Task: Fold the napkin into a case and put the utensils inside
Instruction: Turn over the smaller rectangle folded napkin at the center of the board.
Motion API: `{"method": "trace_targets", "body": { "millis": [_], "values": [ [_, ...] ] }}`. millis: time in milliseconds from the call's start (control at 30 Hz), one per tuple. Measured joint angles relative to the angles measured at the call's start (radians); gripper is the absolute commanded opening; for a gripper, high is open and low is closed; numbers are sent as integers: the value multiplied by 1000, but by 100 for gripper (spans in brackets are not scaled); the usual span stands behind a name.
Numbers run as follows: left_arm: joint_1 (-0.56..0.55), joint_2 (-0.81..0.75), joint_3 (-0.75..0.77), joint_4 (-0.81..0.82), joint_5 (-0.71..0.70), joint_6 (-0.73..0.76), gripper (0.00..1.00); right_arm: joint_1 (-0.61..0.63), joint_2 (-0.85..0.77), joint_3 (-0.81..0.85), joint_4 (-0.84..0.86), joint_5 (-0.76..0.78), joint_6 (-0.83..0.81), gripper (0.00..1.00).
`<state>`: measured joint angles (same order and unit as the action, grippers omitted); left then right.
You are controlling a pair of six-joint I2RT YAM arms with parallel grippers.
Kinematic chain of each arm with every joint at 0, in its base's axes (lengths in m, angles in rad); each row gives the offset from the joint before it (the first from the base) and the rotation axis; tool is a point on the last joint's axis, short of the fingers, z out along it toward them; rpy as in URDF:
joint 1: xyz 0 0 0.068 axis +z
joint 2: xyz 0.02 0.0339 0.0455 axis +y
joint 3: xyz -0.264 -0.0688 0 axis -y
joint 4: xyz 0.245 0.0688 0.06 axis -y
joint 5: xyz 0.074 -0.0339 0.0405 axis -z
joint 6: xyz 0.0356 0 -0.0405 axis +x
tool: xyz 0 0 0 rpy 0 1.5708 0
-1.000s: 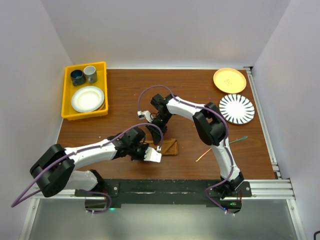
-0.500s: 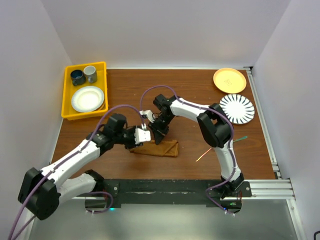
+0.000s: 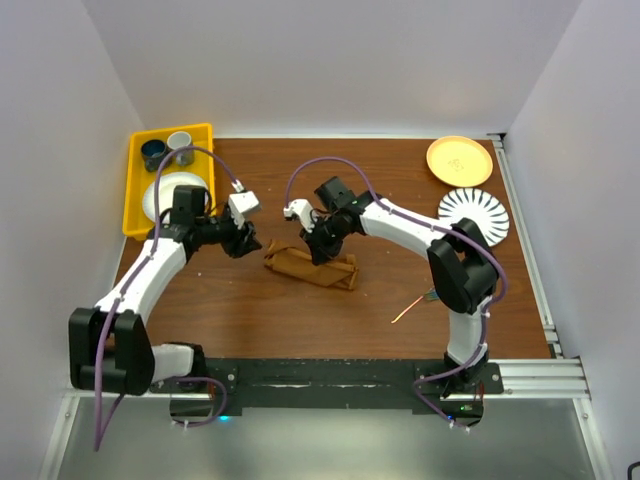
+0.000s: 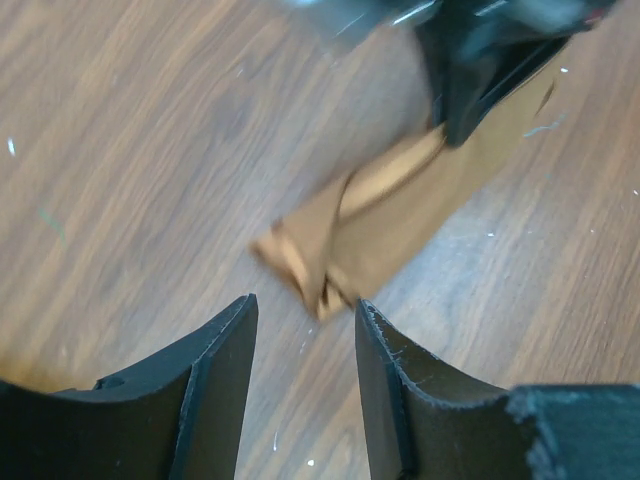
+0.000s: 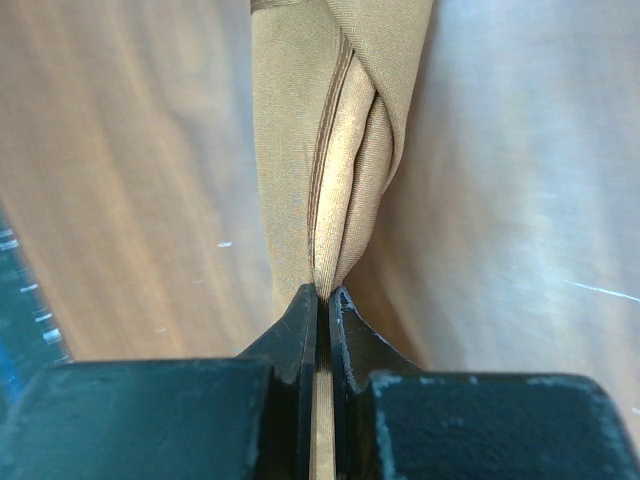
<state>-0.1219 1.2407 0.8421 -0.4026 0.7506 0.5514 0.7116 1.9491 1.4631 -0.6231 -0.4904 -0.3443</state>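
Note:
The rust-brown napkin [image 3: 318, 270] lies folded into a narrow, crumpled strip in the middle of the table. My right gripper [image 3: 320, 250] is shut on a fold along its far edge; in the right wrist view the cloth [image 5: 330, 150] is bunched between the closed tips [image 5: 322, 296]. My left gripper [image 3: 247, 243] stands open just left of the strip's left end, holding nothing. In the left wrist view the napkin's corner [image 4: 390, 220] lies just beyond the gripper's tips [image 4: 305, 305]. A thin copper utensil [image 3: 407, 310] lies at the right front. A green one [image 3: 430, 294] is mostly hidden by the right arm.
A yellow tray [image 3: 135, 195] at the back left holds two cups and a white plate. An orange plate [image 3: 459, 160] and a striped plate [image 3: 473, 217] sit at the back right. The right arm's forearm reaches left above the middle of the table.
My left gripper let go of the napkin, opened and swung back and left. My right gripper closed on the cloth. The napkin still lies as a strip, slightly farther back.

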Motion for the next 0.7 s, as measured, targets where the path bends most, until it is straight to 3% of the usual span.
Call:
{"method": "trace_targets", "body": {
  "millis": [200,433,700],
  "values": [
    [89,95,31,-18,50,-18,49,1,-42,-32,101,181,-49,0],
    [113,116,32,-18,68,-21,49,11,-107,-89,219,403,-147,0],
    [148,158,60,-25,73,-21,49,157,-151,-254,405,632,-290,0]
  ]
}}
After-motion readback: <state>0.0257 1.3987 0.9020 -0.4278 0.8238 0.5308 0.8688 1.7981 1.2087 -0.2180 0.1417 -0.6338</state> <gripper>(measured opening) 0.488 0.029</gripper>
